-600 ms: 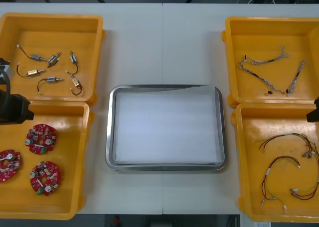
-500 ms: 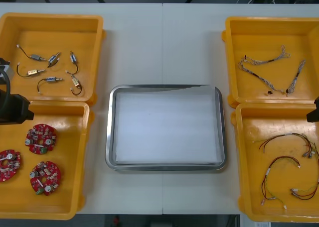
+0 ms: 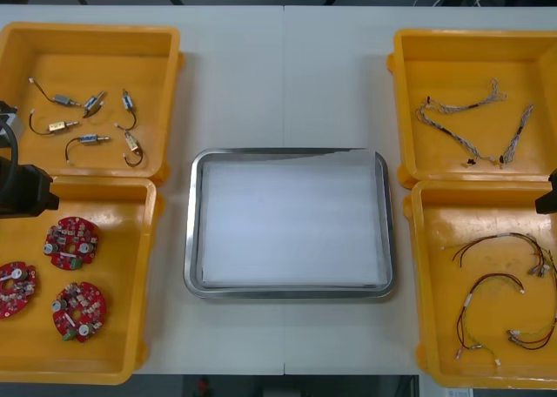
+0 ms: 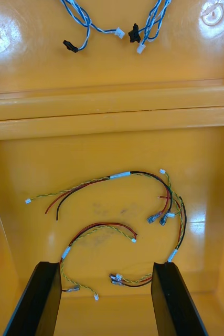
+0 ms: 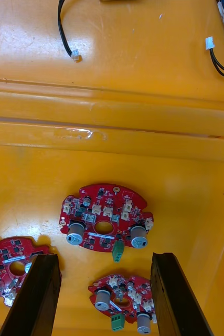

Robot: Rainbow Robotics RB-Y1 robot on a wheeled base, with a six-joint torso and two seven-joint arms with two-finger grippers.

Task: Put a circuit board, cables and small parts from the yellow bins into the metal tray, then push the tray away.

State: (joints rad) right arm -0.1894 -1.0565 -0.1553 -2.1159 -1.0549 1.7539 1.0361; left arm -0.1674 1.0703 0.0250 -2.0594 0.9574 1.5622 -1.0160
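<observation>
Left hand [image 5: 106, 257] is wide open and holding nothing. It hovers over the yellow plastic bin [image 3: 126, 266] at about 8 o'clock from the shiny metal tray [image 3: 193, 223]. Right hand [image 4: 105, 265] is open too, parked over the red and yellow cables [image 4: 119, 175] at 4 o'clock. My guess is the board pick comes first.

How I'd do it: go for the round red circuit board [image 5: 105, 216] just past the fingertips, since it lies apart from its neighbours. Come straight down with the fingers straddling it. Pinch the bare edge, not the grey cans or the green connector. Lift clear of the bin wall before swinging toward 3 o'clock and the tray.

Head count, big to small:
- one light worktop [image 3: 287, 75]
- one tray, white inside, dead centre, nothing in it yet
- four bins, two at 9 o'clock and two at 3 o'clock
- three boards
- twisted blue and white cables [image 3: 457, 107] in the 2 o'clock bin: two or three, too tangled to call
- red and yellow cables: three
- six small metal parts with black leads [image 3: 91, 139] in the 10 o'clock bin, as best I can count
</observation>
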